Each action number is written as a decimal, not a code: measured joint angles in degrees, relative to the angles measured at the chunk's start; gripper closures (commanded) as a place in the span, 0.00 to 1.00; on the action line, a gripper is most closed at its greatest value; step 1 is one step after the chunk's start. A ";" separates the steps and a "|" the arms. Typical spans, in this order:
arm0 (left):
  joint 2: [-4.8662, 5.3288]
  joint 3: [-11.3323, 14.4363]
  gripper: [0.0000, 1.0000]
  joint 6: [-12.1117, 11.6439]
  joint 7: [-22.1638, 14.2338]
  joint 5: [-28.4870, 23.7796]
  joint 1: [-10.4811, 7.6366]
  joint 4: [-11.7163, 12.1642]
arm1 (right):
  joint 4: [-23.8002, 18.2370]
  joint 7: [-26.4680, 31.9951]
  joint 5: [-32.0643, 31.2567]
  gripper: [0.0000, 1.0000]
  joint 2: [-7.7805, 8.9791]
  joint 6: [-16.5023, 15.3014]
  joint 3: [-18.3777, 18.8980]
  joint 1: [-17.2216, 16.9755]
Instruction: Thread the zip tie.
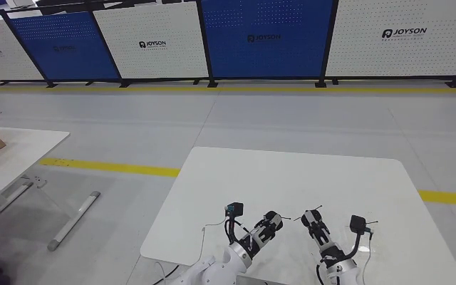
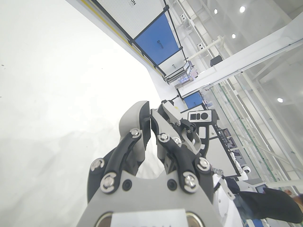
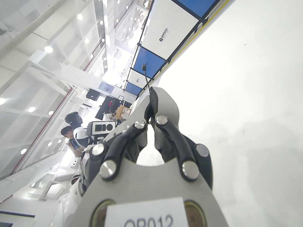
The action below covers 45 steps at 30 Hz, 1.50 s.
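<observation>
Zip tie [image 1: 318,208] appears from above as a thin dark sliver poking out of the right claw [image 1: 311,216], pointing away from the robot over the white desk [image 1: 299,171]. The left claw [image 1: 273,219] sits just beside the right claw, its tip angled towards it. A second short dark sliver juts from the left claw's tip towards the right claw. It is too small to tell whether that is the strap's other end.

From the left wrist, the left claw's pads [image 2: 144,119] meet at the tip, clenched, with nothing visible between them. The right claw stands close behind them.

From the right wrist, the right claw is clenched on the zip tie. A short length of strap [image 3: 147,81] rises from the right claw's tips roughly in line with its fingers. It ends in the small square head [image 3: 144,66], free in the air.

The head lies just beyond the right claw's tips, so threading likely means bringing the tail round to that spot. The left claw is the near one to do it.
</observation>
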 measured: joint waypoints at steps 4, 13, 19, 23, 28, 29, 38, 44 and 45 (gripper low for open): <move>0.00 0.00 1.00 0.00 0.00 0.00 0.00 0.00 | 0.21 -2.27 -1.93 1.00 -0.10 -2.03 -0.72 -0.80; 0.00 0.00 1.00 0.00 0.00 0.00 0.00 0.00 | 0.34 -4.42 -2.06 1.00 -0.25 -3.78 -0.87 -1.27; 0.00 0.00 1.00 0.00 0.00 0.00 0.00 0.00 | 0.35 -4.49 -2.01 1.00 -0.26 -3.54 -0.85 -1.17; 0.00 0.00 1.00 0.00 0.00 0.00 0.00 0.00 | 0.09 -5.94 -1.89 1.00 -0.47 -1.65 -0.83 -0.79; 0.00 0.00 1.00 0.00 0.00 0.00 0.00 0.00 | -0.25 -7.26 -2.90 1.00 -0.72 1.24 -1.24 -0.52; 0.00 0.00 1.00 0.00 0.00 0.00 0.00 0.00 | -0.12 -7.56 -3.32 1.00 -0.78 1.71 -1.48 -0.40; 0.00 0.00 1.00 0.00 0.00 0.00 0.00 0.00 | 2.27 -8.49 -4.82 1.00 -1.29 2.24 -3.12 1.19; 0.00 0.00 1.00 0.00 0.00 0.00 0.00 0.00 | 2.79 -8.92 -4.35 1.00 -1.38 0.55 -3.03 0.97; 0.00 0.00 1.00 0.00 0.00 0.00 0.00 0.00 | 2.79 -8.90 -4.35 1.00 -1.38 0.55 -3.03 0.97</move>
